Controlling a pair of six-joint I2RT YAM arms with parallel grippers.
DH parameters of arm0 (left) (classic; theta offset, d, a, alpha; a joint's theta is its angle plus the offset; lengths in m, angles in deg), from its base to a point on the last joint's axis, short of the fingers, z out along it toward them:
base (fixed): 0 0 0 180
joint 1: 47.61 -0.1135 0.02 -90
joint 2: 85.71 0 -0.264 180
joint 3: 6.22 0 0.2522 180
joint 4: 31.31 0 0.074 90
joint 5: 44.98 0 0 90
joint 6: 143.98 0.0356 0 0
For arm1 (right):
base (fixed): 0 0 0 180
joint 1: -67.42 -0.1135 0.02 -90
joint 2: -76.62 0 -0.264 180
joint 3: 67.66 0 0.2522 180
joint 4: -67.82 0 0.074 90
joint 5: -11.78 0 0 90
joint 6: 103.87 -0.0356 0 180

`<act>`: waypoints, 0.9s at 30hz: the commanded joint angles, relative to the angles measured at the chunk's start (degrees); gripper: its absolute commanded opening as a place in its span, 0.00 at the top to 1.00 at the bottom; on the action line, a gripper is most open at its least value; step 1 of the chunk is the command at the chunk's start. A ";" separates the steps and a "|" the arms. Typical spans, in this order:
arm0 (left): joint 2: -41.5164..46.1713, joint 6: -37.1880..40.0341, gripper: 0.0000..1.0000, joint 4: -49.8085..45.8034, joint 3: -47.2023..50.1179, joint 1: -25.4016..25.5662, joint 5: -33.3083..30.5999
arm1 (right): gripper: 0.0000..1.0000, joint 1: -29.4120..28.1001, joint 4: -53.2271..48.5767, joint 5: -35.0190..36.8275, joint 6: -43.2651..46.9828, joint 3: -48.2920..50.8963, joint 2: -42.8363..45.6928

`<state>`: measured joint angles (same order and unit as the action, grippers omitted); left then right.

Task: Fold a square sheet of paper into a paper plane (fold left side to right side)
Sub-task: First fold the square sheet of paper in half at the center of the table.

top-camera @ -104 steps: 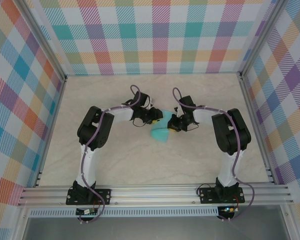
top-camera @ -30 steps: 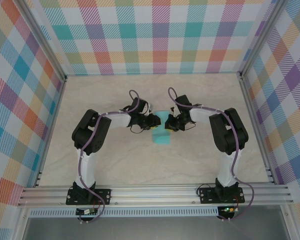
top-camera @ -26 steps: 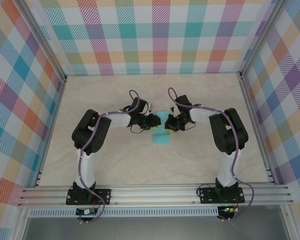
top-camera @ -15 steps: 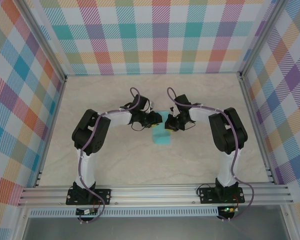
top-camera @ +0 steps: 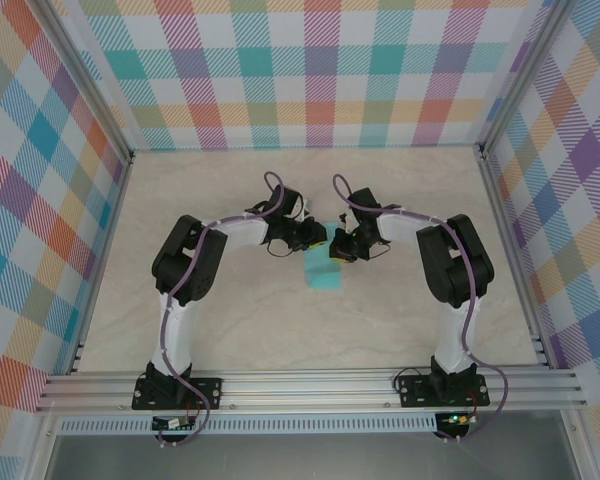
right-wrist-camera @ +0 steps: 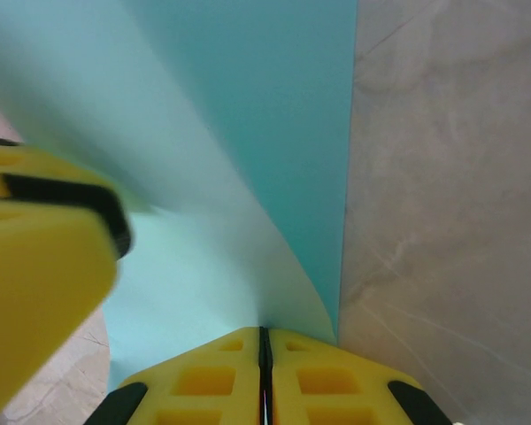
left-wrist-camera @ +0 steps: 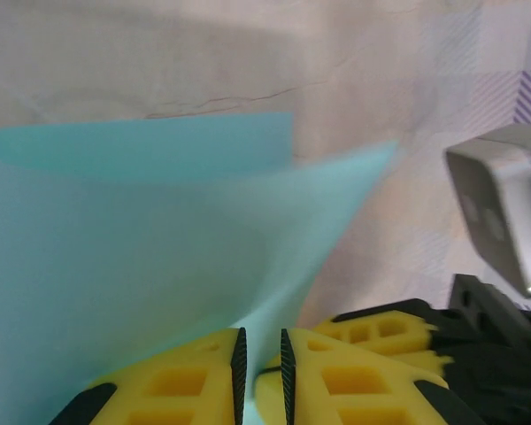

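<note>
The square sheet of paper is light turquoise and lies mid-table, bent over on itself, its far part lifted between the two grippers. My right gripper is shut on its curled edge; the sheet comes straight out of the closed jaw line. My left gripper faces it from the left. Its jaws stand a narrow gap apart, with the sheet running between them. The right gripper's yellow finger sits just beside them. A paper plane is out of view.
The beige marble-look table is boxed in by plaid walls with aluminium rails along the near edge. Both arms bend inward and their wrists nearly meet over the sheet.
The left gripper has shifted slightly right and up, closer to the right gripper, and its jaws have narrowed around the sheet. The right gripper has kept its grip.
</note>
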<state>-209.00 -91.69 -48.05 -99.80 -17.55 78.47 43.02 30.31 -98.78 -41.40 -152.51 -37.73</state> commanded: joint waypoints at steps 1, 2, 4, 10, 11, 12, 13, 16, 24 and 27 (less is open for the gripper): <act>-1.11 1.16 0.80 -0.62 -0.53 -1.12 0.11 | 0.90 -0.21 -5.72 7.28 1.68 1.48 -4.50; -1.29 1.16 0.80 -0.26 -0.48 -1.40 -0.05 | 0.90 -0.27 -5.85 7.37 1.69 1.48 -4.63; -1.61 0.98 0.80 1.12 -0.44 -2.16 -0.22 | 0.90 -0.21 -6.10 7.39 2.12 1.48 -4.85; -2.08 0.41 0.79 2.93 -1.00 -3.81 -2.27 | 0.90 -0.25 -7.17 8.24 2.92 1.47 -5.05; -2.34 0.71 0.79 2.74 -1.26 -3.81 -2.73 | 0.90 -0.21 -7.15 8.25 3.01 1.48 -5.09; -2.60 0.89 0.79 2.49 -1.34 -3.88 -3.07 | 0.90 -0.22 -7.19 8.34 3.01 1.46 -5.18; -2.90 1.18 0.79 2.23 -1.47 -3.87 -3.54 | 0.90 -0.22 -7.19 8.34 2.96 1.39 -5.17; -3.66 1.93 0.79 1.82 -1.59 -3.96 -5.12 | 0.90 -0.21 -7.20 8.34 3.20 1.40 -5.18; -4.64 2.91 0.78 0.01 -3.97 -4.14 -9.30 | 0.90 -0.23 -7.46 8.78 3.36 1.46 -5.19; -5.23 2.47 0.78 -0.23 -5.63 -4.14 -10.40 | 0.90 -0.25 -7.57 8.69 3.29 1.29 -5.45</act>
<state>-212.01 -90.86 -47.46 -103.36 -20.65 74.51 43.02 29.11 -98.16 -39.69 -153.23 -38.05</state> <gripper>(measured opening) 0.221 0.098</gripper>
